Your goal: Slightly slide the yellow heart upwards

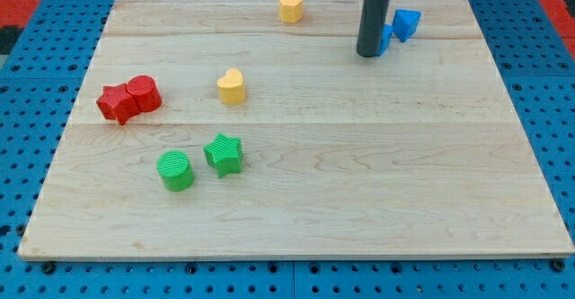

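You will find the yellow heart left of centre on the wooden board, untouched, with my tip well apart at upper right, gripperless, against a blue block.

Yellow blocks, two: one yellow heart left of centre, one yellow hexagon at the view's top edge.

Red blocks, two, touching each other at the view's left: one red cylinder, one red star.

Green blocks, two, just beside each other towards the view's bottom left: one green cylinder, one green star.

Blue blocks, two, at the view's top right: one blue block of unclear shape in plain sight, one more blue block mostly hidden behind the rod, shape impossible to tell.

Eight blocks in all, on one wooden board.

One dark rod, one tip.
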